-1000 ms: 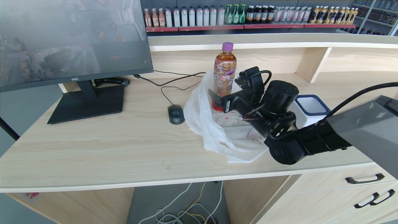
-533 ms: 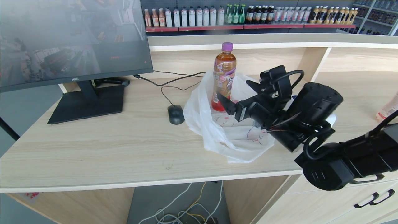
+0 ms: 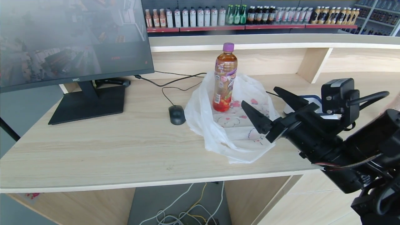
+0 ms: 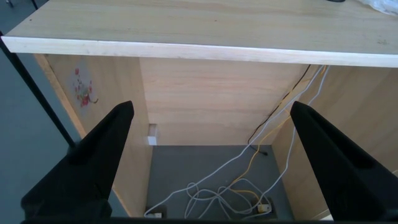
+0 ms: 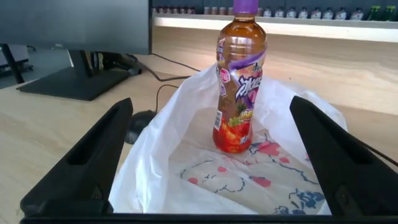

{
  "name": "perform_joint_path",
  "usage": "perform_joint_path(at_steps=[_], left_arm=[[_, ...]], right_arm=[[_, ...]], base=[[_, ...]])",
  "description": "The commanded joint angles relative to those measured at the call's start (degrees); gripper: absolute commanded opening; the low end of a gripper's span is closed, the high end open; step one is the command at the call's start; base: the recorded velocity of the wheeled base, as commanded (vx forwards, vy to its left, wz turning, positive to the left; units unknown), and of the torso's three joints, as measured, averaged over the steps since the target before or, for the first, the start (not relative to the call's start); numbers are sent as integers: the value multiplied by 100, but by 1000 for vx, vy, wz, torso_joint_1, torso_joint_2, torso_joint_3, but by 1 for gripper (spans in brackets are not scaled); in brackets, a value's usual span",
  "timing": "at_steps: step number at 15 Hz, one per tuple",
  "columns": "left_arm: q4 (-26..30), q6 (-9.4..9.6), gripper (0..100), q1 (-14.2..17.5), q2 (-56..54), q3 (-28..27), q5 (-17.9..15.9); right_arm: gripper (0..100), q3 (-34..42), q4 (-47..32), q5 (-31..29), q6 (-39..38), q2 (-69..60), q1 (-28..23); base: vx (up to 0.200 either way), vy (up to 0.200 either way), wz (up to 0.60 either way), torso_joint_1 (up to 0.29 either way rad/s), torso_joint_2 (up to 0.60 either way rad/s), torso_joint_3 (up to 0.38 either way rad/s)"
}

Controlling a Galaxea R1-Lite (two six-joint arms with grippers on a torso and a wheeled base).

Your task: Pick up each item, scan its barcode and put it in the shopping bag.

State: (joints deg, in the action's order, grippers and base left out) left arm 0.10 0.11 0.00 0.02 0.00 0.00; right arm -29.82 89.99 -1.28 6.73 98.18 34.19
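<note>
A tea bottle (image 3: 225, 78) with a purple cap stands upright inside the white plastic shopping bag (image 3: 229, 125) on the wooden counter; in the right wrist view the bottle (image 5: 239, 87) rises from the bag (image 5: 236, 168). My right gripper (image 3: 271, 107) hangs open to the right of the bag, above the counter's front right part, clear of the bottle, with nothing between its fingers (image 5: 93, 162). My left gripper (image 4: 211, 155) is open and empty, low in front of the counter, facing the space under the counter top (image 4: 199, 46).
A monitor (image 3: 72, 40) on a black stand fills the back left. A black mouse (image 3: 177, 114) lies just left of the bag, its cable running back. A blue-rimmed white scanner box (image 3: 312, 101) sits behind my right gripper. Loose cables (image 4: 236, 186) lie on the floor.
My right arm has drawn back to the right and toward the counter's front edge, away from the bottle, which stays standing in the bag. The gripper's fingers now stand wide apart.
</note>
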Motion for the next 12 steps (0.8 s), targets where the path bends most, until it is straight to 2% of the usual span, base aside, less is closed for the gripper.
perform_joint_path(at_steps=[1, 2, 5, 12], left_arm=[[-1, -2, 100, 0, -2, 0, 0], [-1, -11, 100, 0, -2, 0, 0], [-1, -11, 100, 0, -2, 0, 0], [-10, -20, 100, 0, -2, 0, 0]], right_arm=[[100, 240, 1, -4, -14, -291, 35], [100, 468, 1, -4, -23, -379, 61], [100, 934, 1, -4, -23, -616, 175], [100, 811, 1, 5, -40, -704, 272]], base=[[0, 0, 0, 0, 0, 0], [0, 0, 0, 0, 0, 0], [-200, 0, 0, 4, 6, 4], [0, 0, 0, 0, 0, 0]])
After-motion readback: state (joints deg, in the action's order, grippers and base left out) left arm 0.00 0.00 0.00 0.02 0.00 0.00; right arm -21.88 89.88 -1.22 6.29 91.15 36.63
